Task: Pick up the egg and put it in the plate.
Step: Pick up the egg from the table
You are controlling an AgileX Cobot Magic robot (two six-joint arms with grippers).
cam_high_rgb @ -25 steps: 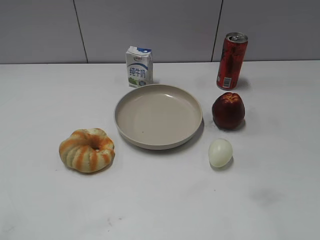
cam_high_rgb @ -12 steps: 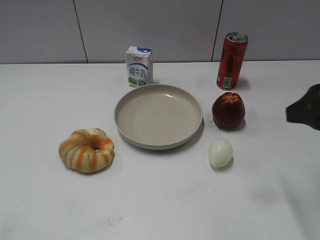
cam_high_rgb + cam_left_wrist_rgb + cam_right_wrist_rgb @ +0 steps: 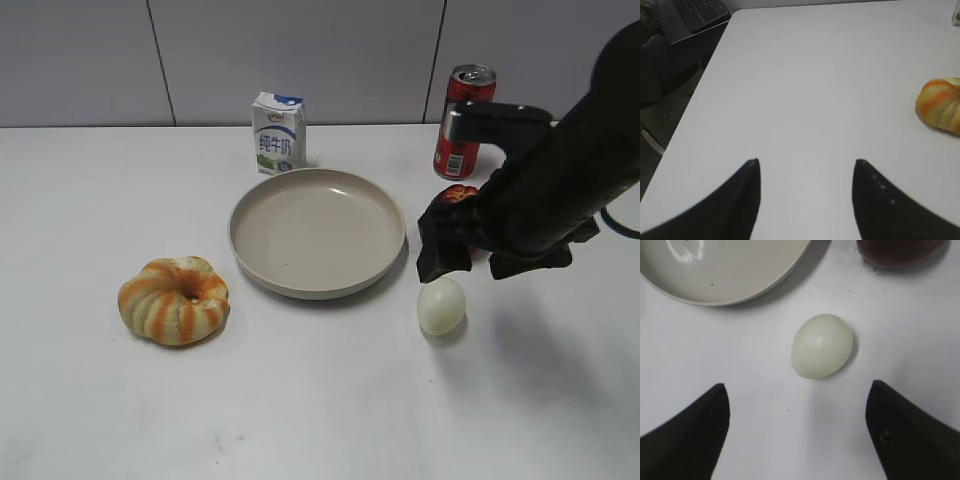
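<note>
right end effector [image 3: 796, 427] spread open, empty | egg [image 3: 821, 346] on bench just ahead, centred between tips; plate [image 3: 715, 295] beyond-left | likely light, smooth, slippery, fragile (gently) | grip across narrow middle

White table [image 3: 90, 400]: plate [image 3: 316, 285], egg [image 3: 441, 305], bread [image 3: 174, 299], fruit [image 3: 457, 193], carton [image 3: 278, 133], can [image 3: 461, 125].

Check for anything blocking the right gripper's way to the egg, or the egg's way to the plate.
Nothing visible blocks either. The right gripper is open with the egg lying on bare table ahead of its fingertips. Only bare table separates the egg from the plate.
</note>
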